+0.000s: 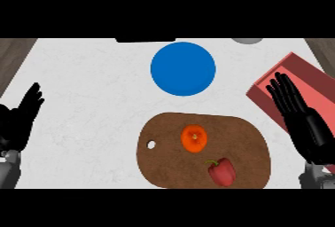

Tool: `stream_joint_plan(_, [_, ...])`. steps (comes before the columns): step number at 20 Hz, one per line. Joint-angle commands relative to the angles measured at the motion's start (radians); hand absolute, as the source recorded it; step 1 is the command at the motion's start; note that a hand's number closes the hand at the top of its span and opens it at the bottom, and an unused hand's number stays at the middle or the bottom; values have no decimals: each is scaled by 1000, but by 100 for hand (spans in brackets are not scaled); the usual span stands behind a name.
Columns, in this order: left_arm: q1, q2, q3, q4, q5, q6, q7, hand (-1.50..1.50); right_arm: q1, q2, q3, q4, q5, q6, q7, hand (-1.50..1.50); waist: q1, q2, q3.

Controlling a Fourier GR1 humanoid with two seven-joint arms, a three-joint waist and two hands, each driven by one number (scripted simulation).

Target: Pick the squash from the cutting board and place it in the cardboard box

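I am looking down at the squash [193, 138], an orange round thing sitting near the middle of the board [245, 133], just above and left of a red pepper [222, 172]. My right hand [302, 119] is hovering at the view's right edge, fingers straight and spread, holding nothing. From that hand the squash is lying to the left and slightly nearer to me, with bare board between us. My left hand [20, 116] is resting at the far left edge, fingers up and relaxed, also holding nothing, and it is well apart from the board. So the right hand is the nearer one, and I am judging it the one to reach.

The squash is showing no clear long axis from up here (it is reading as a near circle with a darker centre, so I may be seeing it end-on). That means I cannot settle a grip direction from its shape; coming in from the right looks simplest.

The box [291, 66] is appearing reddish, tilted, at the right, partly under my right hand. The carry would be short: lift, move right and away from me, and set down.

The board is brown, rounded, with a small hole at its left end. The counter [85, 88] is pale and speckled. A blue plate [183, 68] is lying beyond the board, apart from it. Something grey [247, 40] is peeking in at the top edge; I cannot tell what.
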Motion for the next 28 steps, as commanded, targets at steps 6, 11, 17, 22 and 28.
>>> stream_joint_plan(6, [-101,22,-122,-197,-87,-130,-183,0,-168,-95,-115,-278,92,-151,137,-150,-34,-14,-32])
stream_joint_plan(11, [-65,-23,-163,-221,-77,-192,-202,0,-45,-213,-45,-351,321,-118,249,-150,-5,4,-28])
stream_joint_plan(17, [-112,-27,-146,-230,-63,-219,-145,0,-3,-282,83,-308,524,-37,62,-150,6,7,-27])
stream_joint_plan(22, [-134,-89,-194,-232,-129,-175,-128,0,-54,-321,217,-343,657,60,230,-150,10,7,-28])
stream_joint_plan(28, [-115,-75,-188,-249,-114,-208,-126,0,-205,-349,418,-437,700,319,565,-150,29,5,-30])
